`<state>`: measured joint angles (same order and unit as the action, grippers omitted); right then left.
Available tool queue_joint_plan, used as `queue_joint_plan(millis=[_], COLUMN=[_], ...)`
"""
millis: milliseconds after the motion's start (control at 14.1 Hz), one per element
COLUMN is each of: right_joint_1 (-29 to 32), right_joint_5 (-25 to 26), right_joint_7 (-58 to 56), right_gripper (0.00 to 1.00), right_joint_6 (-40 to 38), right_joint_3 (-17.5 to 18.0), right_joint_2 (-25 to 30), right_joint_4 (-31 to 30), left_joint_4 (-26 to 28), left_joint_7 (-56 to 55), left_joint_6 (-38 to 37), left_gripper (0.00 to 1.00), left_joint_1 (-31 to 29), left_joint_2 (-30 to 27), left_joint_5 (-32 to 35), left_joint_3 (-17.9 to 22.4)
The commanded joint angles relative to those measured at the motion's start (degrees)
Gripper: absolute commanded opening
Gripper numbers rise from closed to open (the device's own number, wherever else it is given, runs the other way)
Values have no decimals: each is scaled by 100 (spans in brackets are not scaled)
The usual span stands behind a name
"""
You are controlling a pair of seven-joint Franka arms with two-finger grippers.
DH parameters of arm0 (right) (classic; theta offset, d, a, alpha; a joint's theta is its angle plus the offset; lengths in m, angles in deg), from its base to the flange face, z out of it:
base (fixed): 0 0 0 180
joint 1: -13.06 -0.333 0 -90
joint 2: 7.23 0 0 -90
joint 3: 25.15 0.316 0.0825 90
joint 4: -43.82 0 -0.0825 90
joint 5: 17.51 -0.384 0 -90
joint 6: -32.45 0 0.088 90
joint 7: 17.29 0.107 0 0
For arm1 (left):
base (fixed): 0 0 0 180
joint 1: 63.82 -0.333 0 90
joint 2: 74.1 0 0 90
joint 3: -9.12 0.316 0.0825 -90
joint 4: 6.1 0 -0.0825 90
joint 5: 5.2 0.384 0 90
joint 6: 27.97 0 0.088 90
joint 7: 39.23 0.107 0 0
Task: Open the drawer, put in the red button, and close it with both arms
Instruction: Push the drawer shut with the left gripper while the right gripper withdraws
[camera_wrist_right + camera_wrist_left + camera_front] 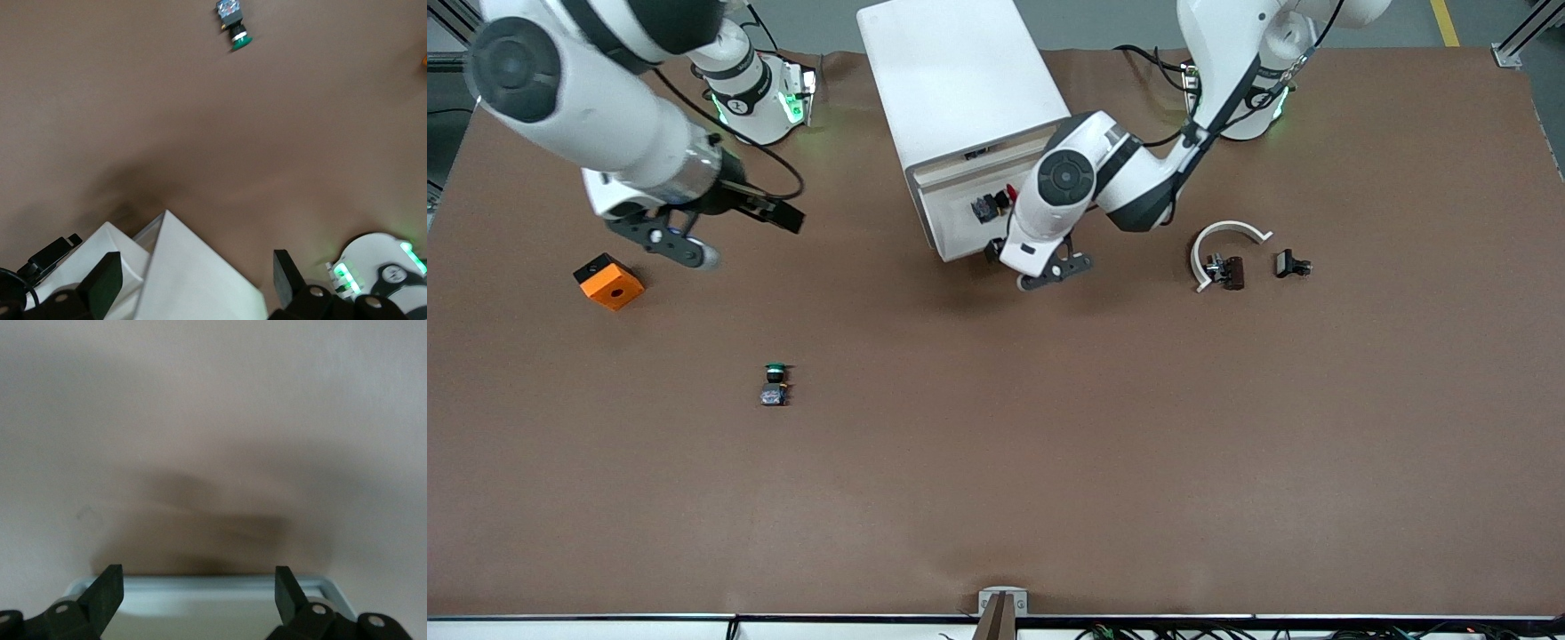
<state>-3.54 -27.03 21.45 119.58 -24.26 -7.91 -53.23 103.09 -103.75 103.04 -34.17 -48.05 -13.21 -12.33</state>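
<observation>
The left gripper (1024, 267) hangs with its jaws spread wide and empty, low in front of the cabinet (969, 107), at the open drawer (983, 191). In the left wrist view its two fingers (107, 593) frame a pale rim (200, 587) with brown table above it.

The drawer stands pulled out a little from the cabinet's face. The red button (1003, 197) lies in it, on its side: its long axis runs along the drawer's front, the red cap toward the left arm's end and the dark base block toward the right arm's end.

The right gripper (685, 238) also has its jaws wide apart and holds nothing, up over the table near the orange cube (609, 281).

A green button (775, 384) lies on the table (1049, 462), nearer the front camera, cap pointing toward the robots.
</observation>
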Motion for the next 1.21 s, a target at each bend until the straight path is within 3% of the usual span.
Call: queue_joint_plan(millis=[0,426,782,924,1137], right_joint_1=[541,1588,1704,1695,1695], right_joint_5=[309,547,793,793,802], right_joint_7=[-1145,-3160,-3338,-3329,-3346], right_gripper=[100,100,100,100,100], right_joint_6=[138,550,1015,1018,518], right_joint_3=[87,87,96,105,105], right_joint_2=[314,305,620,806,833], right_joint_4=[-376,-534,-814,-939,-466], left_joint_4=[155,173,102,68,-99], left_joint_7=[-166,-421,-429,-438,-324], left_joint_6=[21,30,267,267,232], left_gripper=[100,100,100,100,100], left_joint_1=[-11,-2,173,-36,-974], left_joint_2=[-22,136,172,84,-91], left_joint_5=[19,10,-236,-192,-44], left_joint_3=[-342,-756,-756,-712,-677])
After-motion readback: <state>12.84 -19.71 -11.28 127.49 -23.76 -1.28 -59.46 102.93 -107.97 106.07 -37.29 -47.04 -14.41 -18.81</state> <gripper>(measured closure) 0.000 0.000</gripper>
